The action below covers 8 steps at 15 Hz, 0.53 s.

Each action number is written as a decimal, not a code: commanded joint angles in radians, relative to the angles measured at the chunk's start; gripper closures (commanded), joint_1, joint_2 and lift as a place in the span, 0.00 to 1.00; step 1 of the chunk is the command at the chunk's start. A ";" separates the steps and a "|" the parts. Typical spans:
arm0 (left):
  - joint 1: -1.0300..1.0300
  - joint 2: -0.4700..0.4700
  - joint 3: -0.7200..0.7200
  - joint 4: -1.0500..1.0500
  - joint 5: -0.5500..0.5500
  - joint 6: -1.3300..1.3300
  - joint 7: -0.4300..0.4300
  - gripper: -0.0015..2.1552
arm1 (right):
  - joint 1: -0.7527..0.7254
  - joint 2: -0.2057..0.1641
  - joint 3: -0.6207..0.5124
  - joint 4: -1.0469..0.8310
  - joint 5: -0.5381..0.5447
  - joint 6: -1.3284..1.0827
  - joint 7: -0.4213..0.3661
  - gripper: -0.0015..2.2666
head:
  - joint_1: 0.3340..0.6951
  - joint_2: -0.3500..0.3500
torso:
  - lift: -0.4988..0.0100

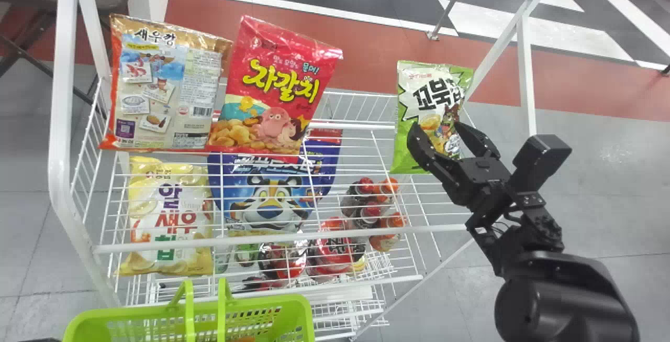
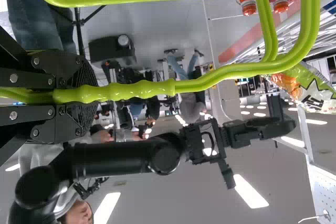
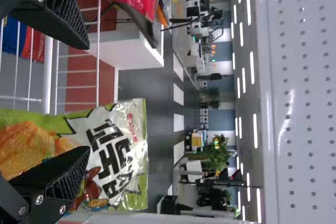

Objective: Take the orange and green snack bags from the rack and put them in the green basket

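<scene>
- Facing the white wire rack (image 1: 282,238), spanning from left toward right.
- Pinching the handle (image 2: 210,78) of the green basket (image 1: 136,310) in the left hand (image 2: 86,94), holding the basket at near left, with something orange (image 1: 243,339) showing inside, too little to identify.
- Seeing the blue tiger bag (image 1: 269,195) through the upper shelf's wires, just right of the yellow bag (image 1: 170,227).
- Finding the red bag (image 1: 277,90) standing on the upper shelf, touching the orange-edged bag (image 1: 165,90) at the far left.
- Spotting the green snack bag (image 1: 411,148) standing upright at the rack's right end, well apart from the red one.
- Spreading the right hand (image 1: 437,128) wide at the green bag, with one finger overlapping its front; not telling whether touching.
- Seeing small bottles (image 1: 384,240) clustering below the upper shelf, between tiger bag and green bag.
</scene>
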 commanded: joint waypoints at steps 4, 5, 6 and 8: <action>-0.001 0.004 0.004 -0.002 0.002 0.009 -0.003 1.00 | -0.115 -0.018 -0.022 0.118 0.052 0.055 -0.047 0.06 | 1.00 0.00 | 0.98; -0.001 0.004 0.004 -0.004 0.003 0.012 -0.003 1.00 | -0.134 -0.021 -0.022 0.137 0.058 0.061 -0.047 0.06 | 1.00 0.00 | 0.98; -0.002 0.004 0.004 -0.004 0.003 0.021 -0.003 1.00 | -0.149 -0.024 -0.022 0.152 0.063 0.067 -0.047 0.06 | 1.00 0.00 | 0.98; -0.002 0.004 0.007 -0.004 0.005 0.021 -0.006 1.00 | -0.177 -0.028 -0.018 0.181 0.067 0.070 -0.047 0.06 | 1.00 0.00 | 0.98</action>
